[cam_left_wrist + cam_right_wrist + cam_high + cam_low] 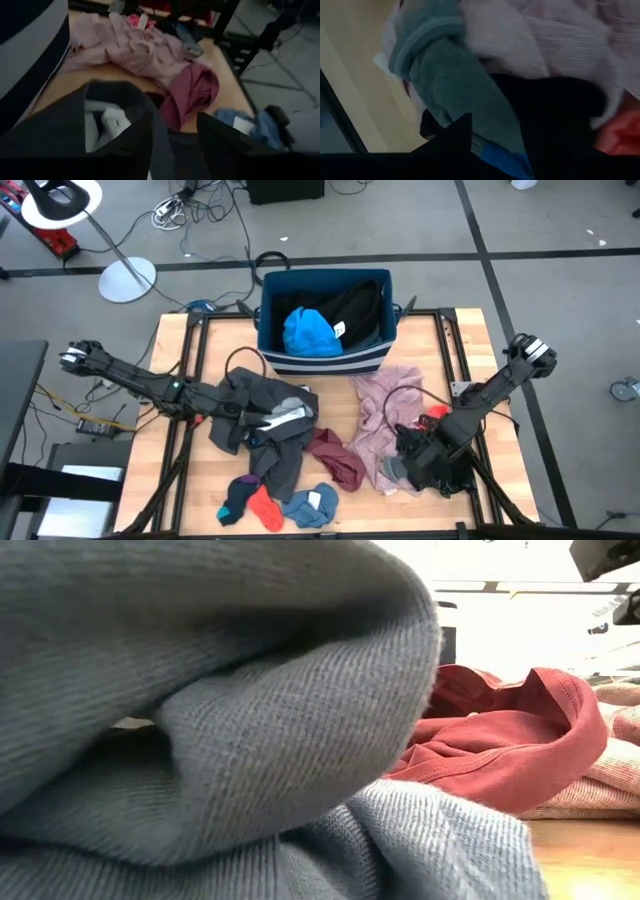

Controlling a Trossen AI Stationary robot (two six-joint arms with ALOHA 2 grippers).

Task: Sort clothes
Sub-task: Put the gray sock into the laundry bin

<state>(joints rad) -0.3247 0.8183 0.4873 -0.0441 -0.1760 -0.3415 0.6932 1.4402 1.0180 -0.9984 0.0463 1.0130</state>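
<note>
My left gripper (270,418) hovers open over a crumpled dark grey garment (280,460) at the table's middle. In the left wrist view its fingers (220,145) stand apart above that cloth (105,115). My right gripper (412,462) points down, open, at the near right, over the pale pink garment (385,405). A grey-teal sock (445,75) lies between its fingers (457,140); I cannot tell whether they touch it. A maroon garment (335,455) lies between the two arms. Three small pieces rest near the front edge: dark (235,500), orange-red (265,508), blue-grey (312,505).
A blue bin with white stripes (262,310) stands at the far middle, holding a bright blue garment (310,332) and a black one (355,310). An orange-red scrap (437,412) lies by the right arm. Grey-teal cloth (200,720) fills most of the low view.
</note>
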